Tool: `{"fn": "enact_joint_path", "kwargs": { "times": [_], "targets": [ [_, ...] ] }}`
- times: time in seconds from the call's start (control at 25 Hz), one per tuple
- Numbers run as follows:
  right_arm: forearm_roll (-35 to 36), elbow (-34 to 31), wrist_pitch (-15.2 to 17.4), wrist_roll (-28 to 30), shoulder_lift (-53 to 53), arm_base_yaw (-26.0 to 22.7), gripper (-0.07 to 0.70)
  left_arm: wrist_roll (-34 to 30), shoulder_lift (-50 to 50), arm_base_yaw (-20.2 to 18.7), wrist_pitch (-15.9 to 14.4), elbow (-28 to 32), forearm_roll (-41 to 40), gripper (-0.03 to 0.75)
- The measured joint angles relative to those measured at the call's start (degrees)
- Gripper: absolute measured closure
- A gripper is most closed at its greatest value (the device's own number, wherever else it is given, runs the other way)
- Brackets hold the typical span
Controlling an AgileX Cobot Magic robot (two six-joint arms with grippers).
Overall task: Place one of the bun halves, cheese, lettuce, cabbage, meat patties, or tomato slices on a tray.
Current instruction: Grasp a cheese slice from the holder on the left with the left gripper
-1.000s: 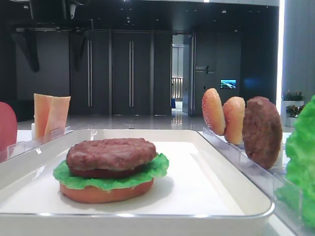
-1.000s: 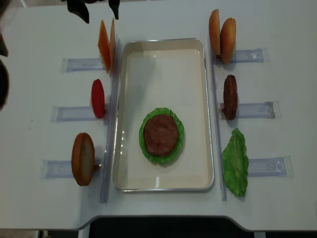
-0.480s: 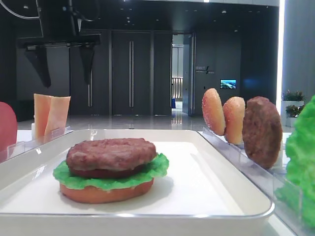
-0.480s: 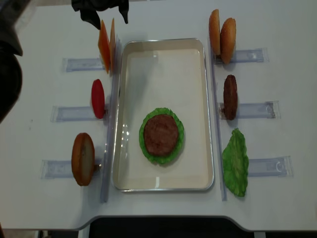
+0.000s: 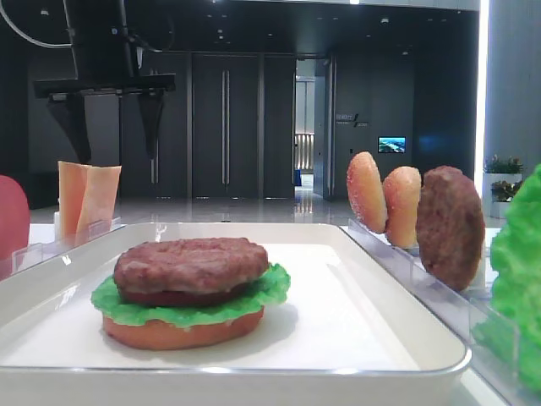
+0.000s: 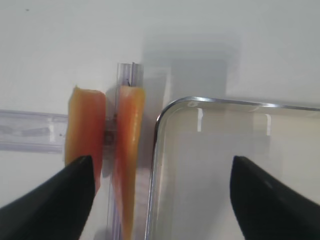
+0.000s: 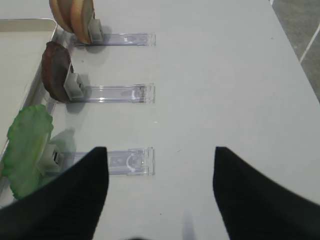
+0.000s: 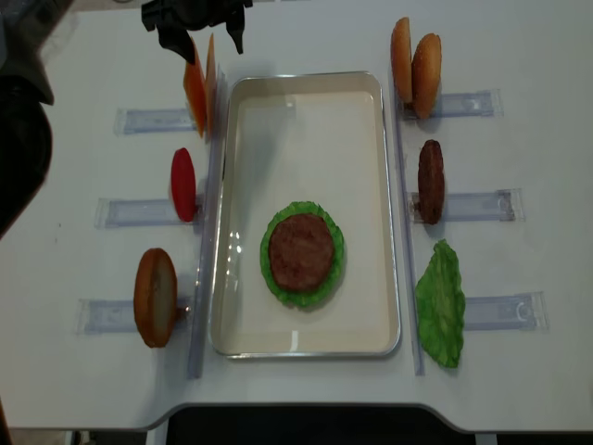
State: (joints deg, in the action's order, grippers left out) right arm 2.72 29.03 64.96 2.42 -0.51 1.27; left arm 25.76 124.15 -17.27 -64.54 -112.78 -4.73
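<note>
Two cheese [image 8: 194,88] slices stand on edge in a clear rack left of the white tray [image 8: 306,120]. My left gripper [image 8: 206,35] hangs open just above them. In the left wrist view the right slice [image 6: 130,130] and the tray's corner [image 6: 165,107] lie between its fingers, and the left slice [image 6: 85,125] sits at the left fingertip. In the tray a meat patty [image 8: 301,250] rests on lettuce [image 8: 269,271] over a flat bun disc [image 5: 182,331]. Off to the right, my right gripper [image 7: 157,190] is open over bare table, holding nothing.
Left racks hold a tomato slice [image 8: 183,184] and a bun half [image 8: 155,297]. Right racks hold two bun halves [image 8: 414,65], a patty [image 8: 431,181] and a lettuce leaf [image 8: 440,301]. An arm's dark bulk fills the left edge [image 8: 18,139].
My left gripper has come down from the far edge toward the cheese slices and now shows more fully in the front view. Nothing else has moved.
</note>
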Motion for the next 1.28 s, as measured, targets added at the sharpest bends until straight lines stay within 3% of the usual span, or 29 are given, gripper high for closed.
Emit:
{"fn": "enact_joint_path", "kwargs": {
  "times": [0.56,0.92,1.28],
  "targets": [
    [0.0,0.0,0.0,0.0,0.0,0.0,0.197,-1.3,2.0,0.0,-0.1,0.0,0.0,0.063],
    [0.0,0.0,0.0,0.0,0.0,0.0,0.197,-2.3,2.4,0.1,-1.6,0.0,0.0,0.072],
    [0.0,0.0,0.0,0.0,0.0,0.0,0.197,-2.4,2.4,0.1,-2.5,0.0,-0.9,0.332]
  ]
}}
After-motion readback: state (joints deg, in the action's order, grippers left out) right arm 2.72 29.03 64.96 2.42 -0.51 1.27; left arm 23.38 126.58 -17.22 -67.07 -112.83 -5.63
